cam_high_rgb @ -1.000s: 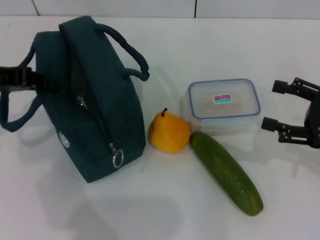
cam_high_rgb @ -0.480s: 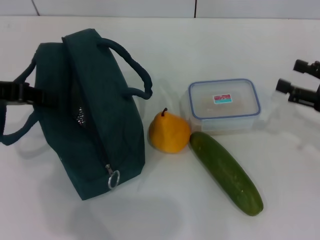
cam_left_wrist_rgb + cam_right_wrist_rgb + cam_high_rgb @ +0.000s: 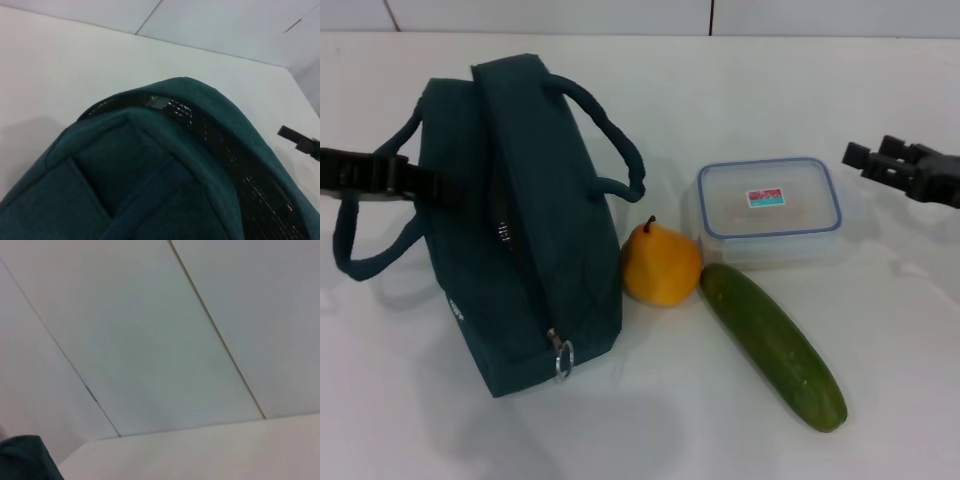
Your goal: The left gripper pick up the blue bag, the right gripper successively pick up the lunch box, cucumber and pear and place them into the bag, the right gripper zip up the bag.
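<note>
We are holding the bag (image 3: 520, 230) with our left gripper (image 3: 425, 185), which is reaching in from the left edge and clamping the bag's left side near a handle; the bag is standing on the table (image 3: 650, 420), its zip partly parted. Our right gripper (image 3: 868, 162) is hovering at the right edge, beside the box (image 3: 769, 211); we cannot tell how its fingers are standing. The pear (image 3: 660, 265) is sitting between bag and box, just beside the bag, with the cucumber (image 3: 772, 345) lying diagonally to its right.
</note>
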`<state>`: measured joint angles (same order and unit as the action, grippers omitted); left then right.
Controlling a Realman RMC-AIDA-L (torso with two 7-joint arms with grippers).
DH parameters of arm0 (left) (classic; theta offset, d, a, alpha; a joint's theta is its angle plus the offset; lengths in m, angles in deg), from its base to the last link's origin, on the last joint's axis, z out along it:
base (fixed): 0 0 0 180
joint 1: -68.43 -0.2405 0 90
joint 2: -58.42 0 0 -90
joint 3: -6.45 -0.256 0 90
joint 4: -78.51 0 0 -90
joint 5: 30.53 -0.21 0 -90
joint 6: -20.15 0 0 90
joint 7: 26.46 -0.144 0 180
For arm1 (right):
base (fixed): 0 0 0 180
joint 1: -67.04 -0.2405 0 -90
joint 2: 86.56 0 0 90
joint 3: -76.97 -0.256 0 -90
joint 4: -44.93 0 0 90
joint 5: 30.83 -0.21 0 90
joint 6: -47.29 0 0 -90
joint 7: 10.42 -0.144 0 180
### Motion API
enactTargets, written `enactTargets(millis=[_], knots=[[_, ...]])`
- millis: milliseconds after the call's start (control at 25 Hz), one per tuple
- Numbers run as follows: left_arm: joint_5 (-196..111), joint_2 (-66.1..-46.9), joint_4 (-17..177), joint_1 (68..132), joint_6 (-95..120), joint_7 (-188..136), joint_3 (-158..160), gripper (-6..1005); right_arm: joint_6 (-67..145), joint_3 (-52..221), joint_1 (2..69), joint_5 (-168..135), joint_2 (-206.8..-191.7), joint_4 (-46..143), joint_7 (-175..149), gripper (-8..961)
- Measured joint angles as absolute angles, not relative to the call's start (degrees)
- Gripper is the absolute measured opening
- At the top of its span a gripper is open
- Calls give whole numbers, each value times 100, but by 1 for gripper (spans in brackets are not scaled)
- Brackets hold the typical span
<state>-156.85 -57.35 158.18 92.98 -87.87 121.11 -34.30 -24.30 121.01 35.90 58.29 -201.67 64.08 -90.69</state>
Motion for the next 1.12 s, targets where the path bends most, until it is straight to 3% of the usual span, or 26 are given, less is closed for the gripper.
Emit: enactTargets(millis=[1120], knots=[[-15735, -5820, 15769, 9569, -8743, 12127, -3434, 41, -1978, 12126, 3269, 5806, -20248, 5391, -9302, 775]])
